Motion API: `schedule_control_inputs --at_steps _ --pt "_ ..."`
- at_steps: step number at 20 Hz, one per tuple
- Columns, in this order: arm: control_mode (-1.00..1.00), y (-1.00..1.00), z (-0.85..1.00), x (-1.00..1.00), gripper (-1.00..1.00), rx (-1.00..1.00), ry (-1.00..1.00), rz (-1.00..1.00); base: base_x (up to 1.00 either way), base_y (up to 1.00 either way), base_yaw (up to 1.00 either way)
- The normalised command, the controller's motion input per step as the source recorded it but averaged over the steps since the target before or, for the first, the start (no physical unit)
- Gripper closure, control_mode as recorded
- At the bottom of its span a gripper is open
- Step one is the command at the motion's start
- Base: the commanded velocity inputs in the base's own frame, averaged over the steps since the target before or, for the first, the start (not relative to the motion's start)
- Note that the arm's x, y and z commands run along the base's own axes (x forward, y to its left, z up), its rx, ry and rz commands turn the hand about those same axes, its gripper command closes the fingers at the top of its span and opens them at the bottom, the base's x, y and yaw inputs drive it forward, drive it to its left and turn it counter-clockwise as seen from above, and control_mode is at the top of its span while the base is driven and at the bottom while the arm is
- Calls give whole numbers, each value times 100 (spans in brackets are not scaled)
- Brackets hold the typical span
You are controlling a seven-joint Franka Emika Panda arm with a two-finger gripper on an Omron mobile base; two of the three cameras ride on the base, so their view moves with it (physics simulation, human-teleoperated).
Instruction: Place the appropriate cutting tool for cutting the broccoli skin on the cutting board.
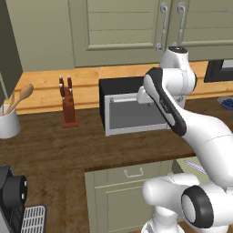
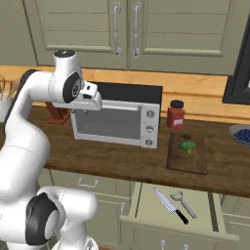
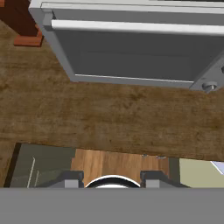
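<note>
The cutting tool (image 2: 170,206), a metal peeler, lies in the open drawer (image 2: 146,200) below the counter. The broccoli (image 2: 187,145) rests on the dark cutting board (image 2: 188,161) at the counter's right. My gripper (image 3: 111,180) hangs above the counter's front edge, in front of the toaster oven (image 2: 117,119) and well left of the drawer and the board. Its fingertips (image 3: 70,179) stand apart with nothing between them. The hand (image 2: 92,99) sits at the oven's upper left corner in the right base view.
A knife with a black handle lies beside the peeler in the drawer. A red jar (image 2: 175,114) stands behind the board. A knife block (image 1: 68,107) and a white utensil holder (image 1: 8,123) stand left of the oven. A pale bowl of blue berries (image 2: 241,134) is at far right.
</note>
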Motion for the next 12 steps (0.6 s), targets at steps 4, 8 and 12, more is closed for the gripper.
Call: schedule_control_inputs --at_steps 4,8,12 --pt "-100 -15 0 1 -100 0 0 0 0 0 0" --pt "-100 -76 -5 -10 -100 12 -14 0 0 0 0" --pt "-100 -100 -40 0 -100 12 -3 -5 0 0 0"
